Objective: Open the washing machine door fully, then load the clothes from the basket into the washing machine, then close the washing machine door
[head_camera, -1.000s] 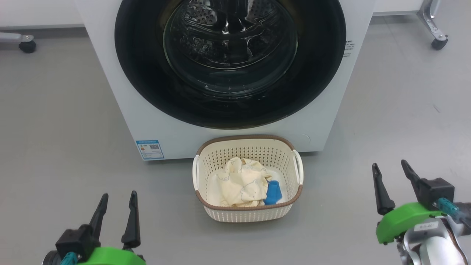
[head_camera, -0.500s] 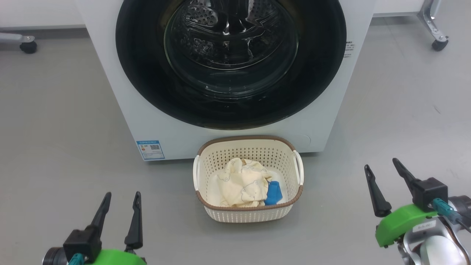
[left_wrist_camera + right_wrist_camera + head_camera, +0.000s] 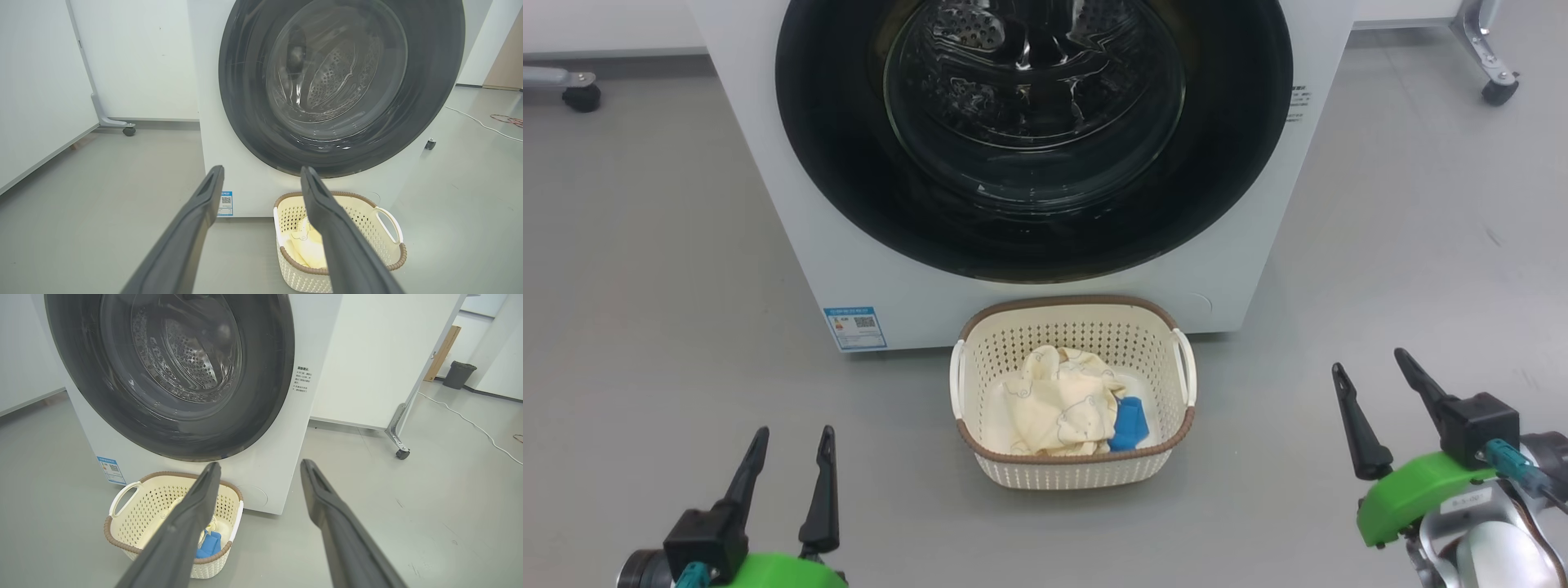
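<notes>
The white washing machine (image 3: 849, 245) stands ahead with its round black-rimmed door (image 3: 849, 163) shut flat against the front; through the glass the steel drum shows. On the floor before it sits the cream basket (image 3: 1072, 474), holding pale yellow bear-print clothes (image 3: 1058, 404) and a blue cloth piece (image 3: 1129, 425). My left gripper (image 3: 794, 437) hovers open at the lower left, well left of the basket. At the lower right my right gripper (image 3: 1372, 367) is open too, empty. The basket (image 3: 390, 253) and door (image 3: 245, 102) appear in the left wrist view, the basket (image 3: 135, 506) and door (image 3: 265, 396) in the right wrist view.
A blue label (image 3: 854, 327) is stuck low on the washer's left front. Castor wheels of white partition panels stand at the far left (image 3: 582, 96) and far right (image 3: 1499, 90). A white cable (image 3: 470, 422) runs across the grey floor to the right.
The right gripper turned slightly in place over the second. The left gripper turned slightly in place too. The view wobbled a little; washer and basket stay put.
</notes>
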{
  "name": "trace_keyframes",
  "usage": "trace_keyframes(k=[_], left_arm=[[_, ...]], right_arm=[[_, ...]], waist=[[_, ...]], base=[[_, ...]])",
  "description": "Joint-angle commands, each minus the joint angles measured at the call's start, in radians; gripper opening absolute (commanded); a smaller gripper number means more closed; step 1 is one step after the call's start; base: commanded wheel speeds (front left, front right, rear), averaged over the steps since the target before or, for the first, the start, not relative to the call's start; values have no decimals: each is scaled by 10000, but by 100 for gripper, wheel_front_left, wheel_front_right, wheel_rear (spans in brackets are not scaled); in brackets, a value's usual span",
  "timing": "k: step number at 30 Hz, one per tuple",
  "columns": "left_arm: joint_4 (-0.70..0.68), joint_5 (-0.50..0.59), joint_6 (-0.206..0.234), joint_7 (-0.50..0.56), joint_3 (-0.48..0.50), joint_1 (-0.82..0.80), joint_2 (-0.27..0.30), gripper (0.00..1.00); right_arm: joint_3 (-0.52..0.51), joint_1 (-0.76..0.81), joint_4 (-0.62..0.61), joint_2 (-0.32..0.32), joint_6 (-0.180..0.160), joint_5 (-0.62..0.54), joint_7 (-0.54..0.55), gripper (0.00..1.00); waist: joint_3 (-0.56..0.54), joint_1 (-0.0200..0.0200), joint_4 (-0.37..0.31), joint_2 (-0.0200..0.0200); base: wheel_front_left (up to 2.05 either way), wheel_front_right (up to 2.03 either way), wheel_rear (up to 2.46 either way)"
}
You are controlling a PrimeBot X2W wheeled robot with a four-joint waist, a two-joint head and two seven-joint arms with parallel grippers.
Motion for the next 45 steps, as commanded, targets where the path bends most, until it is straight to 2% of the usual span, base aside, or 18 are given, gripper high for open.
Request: trace_keyframes(k=[1, 15, 45], left_arm=[[-296, 0, 32, -112, 312, -571, 199, 100], [-202, 91, 135, -113, 245, -626, 260, 100], [-466, -33, 179, -113, 172, -813, 303, 100]], right_arm=[[175, -593, -332, -122, -9, 69, -106, 100], [139, -621, -311, -122, -9, 170, -152, 100], [-43, -788, -247, -122, -9, 235, -276, 100]], waist=[[1, 0, -2, 0], [19, 0, -50, 0], [273, 0, -224, 0]], base=[[0, 0, 0], [41, 44, -85], [118, 118, -237]])
